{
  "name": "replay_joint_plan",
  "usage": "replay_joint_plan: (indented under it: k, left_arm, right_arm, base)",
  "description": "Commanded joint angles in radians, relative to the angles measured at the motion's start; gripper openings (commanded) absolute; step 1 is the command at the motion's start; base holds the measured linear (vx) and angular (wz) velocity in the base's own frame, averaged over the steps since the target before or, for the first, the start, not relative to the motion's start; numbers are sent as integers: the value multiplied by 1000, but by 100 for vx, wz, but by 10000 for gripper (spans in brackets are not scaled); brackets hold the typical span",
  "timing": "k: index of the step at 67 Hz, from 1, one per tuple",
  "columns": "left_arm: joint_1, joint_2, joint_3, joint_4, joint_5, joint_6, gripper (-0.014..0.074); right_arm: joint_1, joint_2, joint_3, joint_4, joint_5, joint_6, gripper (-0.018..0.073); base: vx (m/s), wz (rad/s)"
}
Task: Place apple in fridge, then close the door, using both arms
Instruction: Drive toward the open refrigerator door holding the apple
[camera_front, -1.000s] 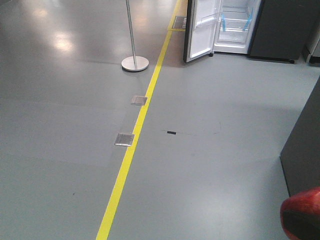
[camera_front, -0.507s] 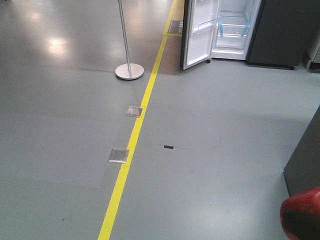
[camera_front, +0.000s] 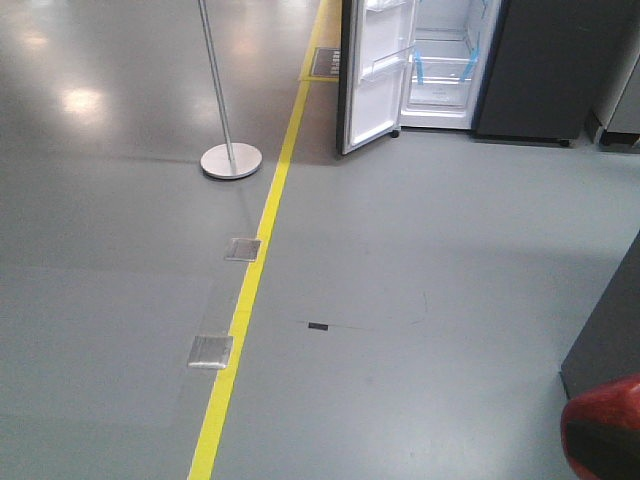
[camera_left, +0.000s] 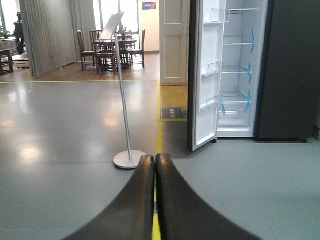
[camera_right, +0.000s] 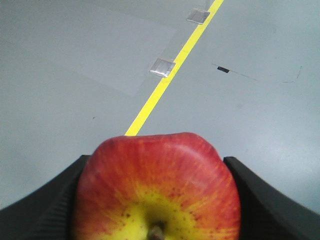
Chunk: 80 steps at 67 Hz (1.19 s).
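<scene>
The apple (camera_right: 157, 190), red with a yellow patch round its stem, fills the bottom of the right wrist view. My right gripper (camera_right: 156, 167) is shut on it, one black finger (camera_right: 45, 210) pressed against each side. In the front view the apple (camera_front: 600, 405) shows as a red patch in the bottom right corner. The fridge (camera_front: 440, 60) stands far ahead across the floor, its white shelves (camera_left: 235, 97) carrying blue tape strips. Its door (camera_front: 372, 90) hangs open to the left, white inner face with clear bins (camera_left: 212, 67). My left gripper (camera_left: 154, 161) is shut on nothing, held low and facing the fridge.
A metal post on a round base (camera_front: 230, 160) stands left of a yellow floor line (camera_front: 250, 290). Two metal floor plates (camera_front: 243, 249) lie beside the line. A dark cabinet side (camera_front: 610, 330) rises at the right edge. A dining table and chairs (camera_left: 112, 50) stand far behind.
The post, floor plates and fridge have slid down and left in the front view, so the base has rolled closer to the fridge. The apple stays in the right gripper.
</scene>
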Motion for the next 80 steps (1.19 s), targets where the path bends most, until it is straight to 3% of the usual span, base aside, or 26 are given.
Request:
replay_joint_plan:
  k: [1,80]
  left_arm:
    - [3,-15,-16,-4,-69,0,-6]
    - [3,-15,-16,-4,-69,0,-6]
  right_arm:
    - [0,4,-28,12,-63,-8,132]
    - [0,4,-28,12,-63,-8,132]
  base:
    - [30,-13]
    - [29,-10]
